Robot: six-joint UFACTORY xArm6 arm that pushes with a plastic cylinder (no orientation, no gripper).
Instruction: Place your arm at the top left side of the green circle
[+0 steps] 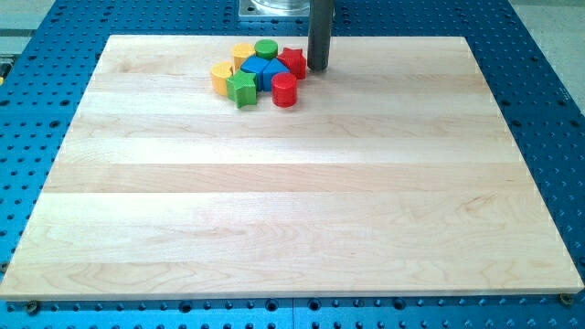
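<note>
The green circle (266, 49) stands at the top of a tight cluster of blocks near the board's top edge. My tip (317, 67) rests on the board just right of the cluster, beside the red star (292, 62), and to the right of the green circle. Around the green circle are a yellow block (243, 55) on its left, blue blocks (262, 71) below it, a yellow block (222, 77) at the cluster's left, a green star (242, 89) and a red cylinder (284, 90) at the bottom.
The wooden board (292, 201) lies on a blue perforated table (548, 55). The arm's metal base (274, 7) shows at the view's top, just behind the cluster.
</note>
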